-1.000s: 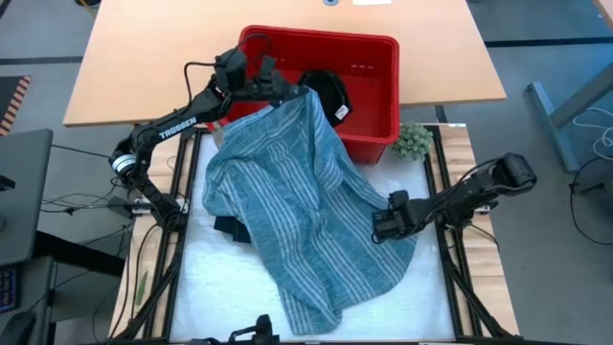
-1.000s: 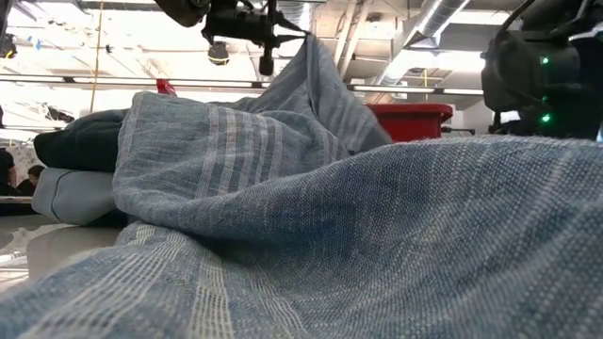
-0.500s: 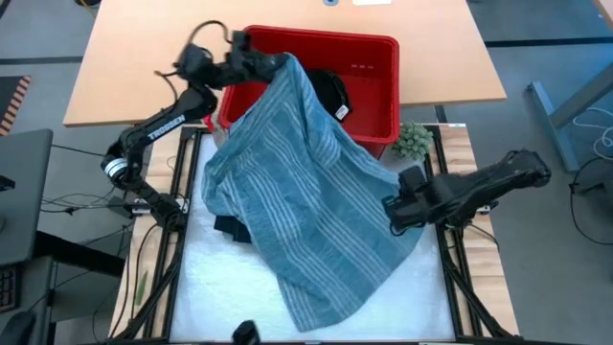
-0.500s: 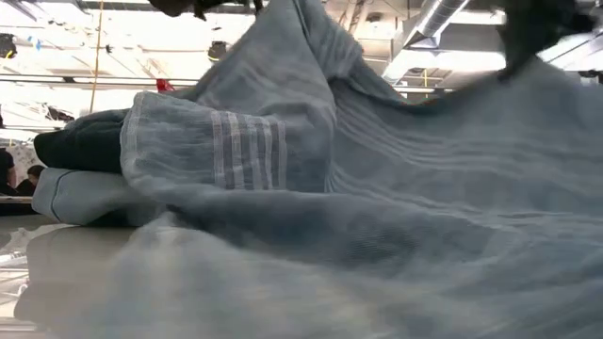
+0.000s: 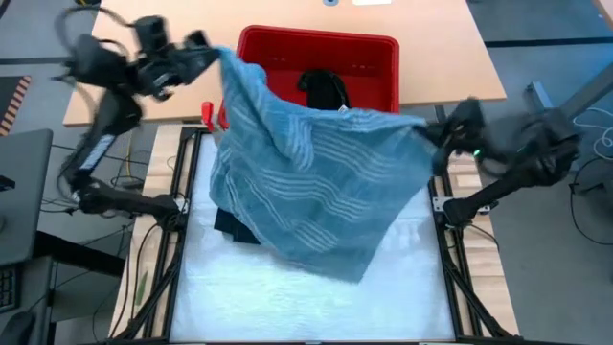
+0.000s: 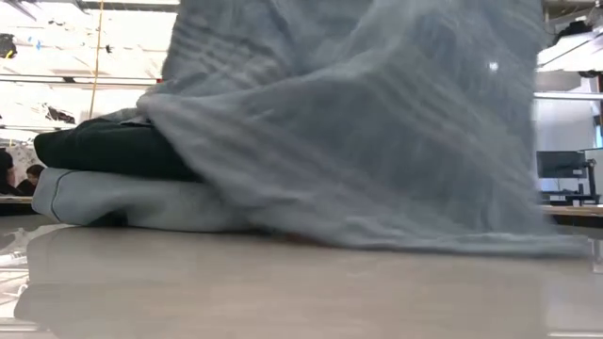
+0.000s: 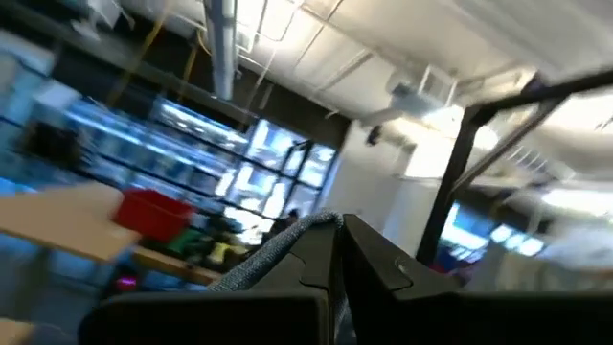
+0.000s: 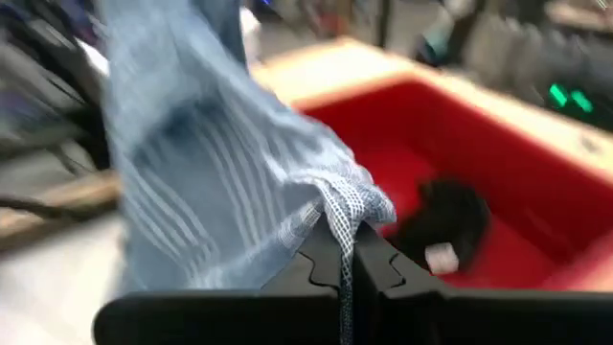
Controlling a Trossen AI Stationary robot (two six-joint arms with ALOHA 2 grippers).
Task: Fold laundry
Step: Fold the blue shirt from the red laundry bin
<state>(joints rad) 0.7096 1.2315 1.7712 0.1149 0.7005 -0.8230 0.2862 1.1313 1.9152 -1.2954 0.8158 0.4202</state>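
A grey-blue striped cloth (image 5: 316, 182) hangs spread between my two raised grippers, and its lower part (image 6: 396, 235) rests on the white table. My left gripper (image 5: 209, 50) is shut on it at the far left, my right gripper (image 5: 433, 134) at the right. Under the cloth's left side lies a folded stack, a dark navy garment (image 6: 113, 151) on a light blue one (image 6: 122, 198). A black garment with a white tag (image 5: 326, 91) lies in the red basket (image 5: 374, 53). My left gripper pinches an upper corner of the striped cloth (image 7: 287, 240) between its two shut fingers. The cloth falls away below the fingers toward the table. My right gripper pinches a bunched edge of the cloth's other upper corner (image 8: 350, 206) between its shut fingers. The upper edge sags a little between the two holds.
The red basket stands at the far edge of the white work surface, on the wooden table (image 5: 124, 67) beyond. Black frame rails (image 5: 177, 249) run along both sides. Bare white surface (image 5: 287, 307) lies near the front edge.
Both grippers have risen. The left has swung toward the far left, the right toward the table's right and far side. The striped cloth has been lifted from a heap and spread out between them; only its lower part stays on the table.
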